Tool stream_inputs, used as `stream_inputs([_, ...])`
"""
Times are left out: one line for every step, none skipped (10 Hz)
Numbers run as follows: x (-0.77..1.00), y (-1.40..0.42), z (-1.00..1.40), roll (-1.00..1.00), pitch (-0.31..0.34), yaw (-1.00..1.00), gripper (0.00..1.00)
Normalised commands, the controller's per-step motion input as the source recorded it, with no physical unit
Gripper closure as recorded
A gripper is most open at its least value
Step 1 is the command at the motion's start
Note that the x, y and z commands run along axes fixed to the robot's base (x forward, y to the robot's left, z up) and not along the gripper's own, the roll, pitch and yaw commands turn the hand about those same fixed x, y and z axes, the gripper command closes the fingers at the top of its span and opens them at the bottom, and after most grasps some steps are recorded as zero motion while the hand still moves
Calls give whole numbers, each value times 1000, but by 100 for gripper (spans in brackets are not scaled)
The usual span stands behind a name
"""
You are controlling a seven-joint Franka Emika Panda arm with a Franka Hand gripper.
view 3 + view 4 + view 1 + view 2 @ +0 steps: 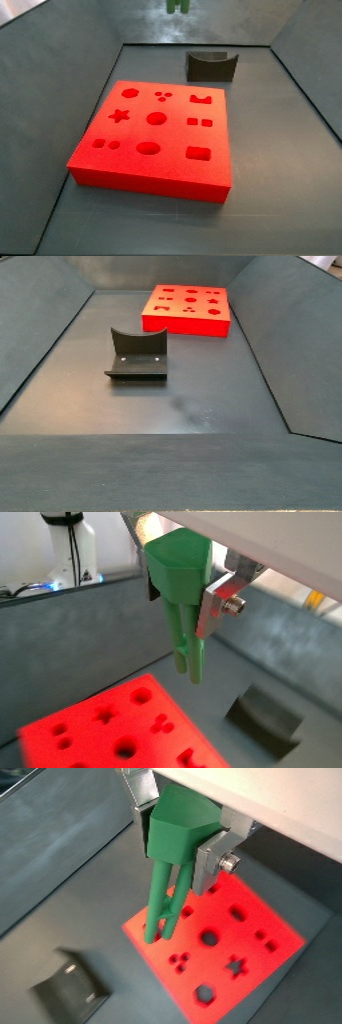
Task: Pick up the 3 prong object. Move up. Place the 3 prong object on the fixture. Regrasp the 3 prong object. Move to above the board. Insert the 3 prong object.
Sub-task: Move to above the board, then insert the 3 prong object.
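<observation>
Open floor beneath gripper, 3 prong object

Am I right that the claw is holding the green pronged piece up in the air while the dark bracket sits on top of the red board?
Not quite. The gripper does hold the 3 prong object in the air, but the fixture stands on the floor apart from the board, as both side views show.

gripper high above floor, jaws holding 3 prong object | fixture apart from board
</observation>
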Motion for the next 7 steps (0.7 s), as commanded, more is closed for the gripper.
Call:
stream_inputs([-146, -16, 37, -1000, -103, -153, 100])
stream_inputs([-120, 12, 12, -792, -98, -114, 100])
stream_inputs([-105, 31, 9, -577, -90, -71, 100])
stream_inputs([-93, 26, 14, -402, -82, -41, 100])
stream_inputs([-76, 23, 2, -275, -74, -29, 100])
stream_inputs([0, 0, -51, 0, -13, 0, 100])
stream_inputs([-11, 117, -83, -146, -104, 0, 100])
